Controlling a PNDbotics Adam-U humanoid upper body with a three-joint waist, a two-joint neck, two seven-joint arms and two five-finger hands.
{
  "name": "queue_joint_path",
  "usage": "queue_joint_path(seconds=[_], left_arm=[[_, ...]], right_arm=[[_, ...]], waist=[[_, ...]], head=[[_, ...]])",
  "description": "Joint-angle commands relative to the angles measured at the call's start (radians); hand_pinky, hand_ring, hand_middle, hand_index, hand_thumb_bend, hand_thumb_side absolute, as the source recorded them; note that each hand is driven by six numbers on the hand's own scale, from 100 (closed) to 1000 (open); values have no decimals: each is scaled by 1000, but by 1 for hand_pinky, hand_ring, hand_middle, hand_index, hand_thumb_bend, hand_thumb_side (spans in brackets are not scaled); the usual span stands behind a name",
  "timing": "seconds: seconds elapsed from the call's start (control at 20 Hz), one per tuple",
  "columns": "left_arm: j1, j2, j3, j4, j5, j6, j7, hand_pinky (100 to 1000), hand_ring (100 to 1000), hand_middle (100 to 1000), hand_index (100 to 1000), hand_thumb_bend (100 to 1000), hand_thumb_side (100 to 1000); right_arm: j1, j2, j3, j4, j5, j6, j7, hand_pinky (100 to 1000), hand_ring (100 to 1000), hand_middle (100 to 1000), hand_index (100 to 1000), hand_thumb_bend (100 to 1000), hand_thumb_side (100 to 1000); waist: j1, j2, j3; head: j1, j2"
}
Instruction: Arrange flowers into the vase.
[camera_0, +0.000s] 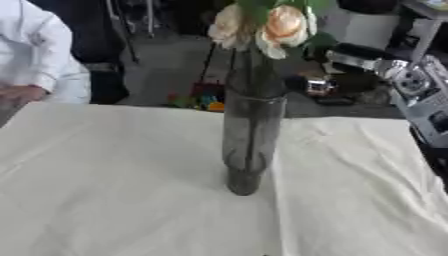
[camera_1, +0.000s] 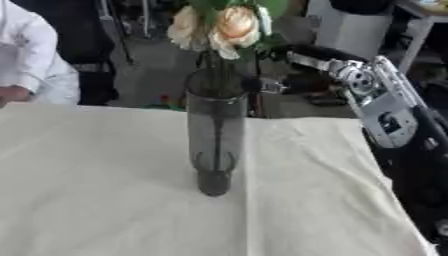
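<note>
A tall, dark, see-through vase (camera_0: 252, 135) stands upright in the middle of the table. Pale peach and cream flowers (camera_1: 217, 27) with green leaves rise from its mouth, and their stems run down inside the glass. My right arm (camera_1: 385, 102) comes in from the right, silver and black. Its dark right hand (camera_1: 302, 54) hangs above the table, level with the top of the vase and just to the right of the flowers. Whether the hand touches a stem is hidden in the blur. My left hand shows in neither view.
A wrinkled cream cloth (camera_0: 105, 190) covers the whole table. Its right edge (camera_1: 394, 200) drops off beside my right arm. Beyond the far edge are dark furniture and some colourful small things (camera_0: 203, 100) on the floor.
</note>
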Motion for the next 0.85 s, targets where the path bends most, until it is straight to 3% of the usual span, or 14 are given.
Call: queue_joint_path(seconds=[0.05, 0.85], left_arm=[[-10, 21, 6, -18, -7, 0, 4, 906, 1000, 913, 1000, 117, 1000], [-6, 26, 12, -18, -12, 0, 10, 906, 1000, 914, 1000, 118, 1000]], right_arm=[[-2, -54, -16, -34, -12, 3, -7, 1000, 1000, 984, 1000, 713, 981], [115, -158, -66, -189, -71, 30, -52, 1000, 1000, 975, 1000, 698, 1000]], waist=[[9, -27, -3], [25, -27, -16]], head=[[5, -7], [15, 8]])
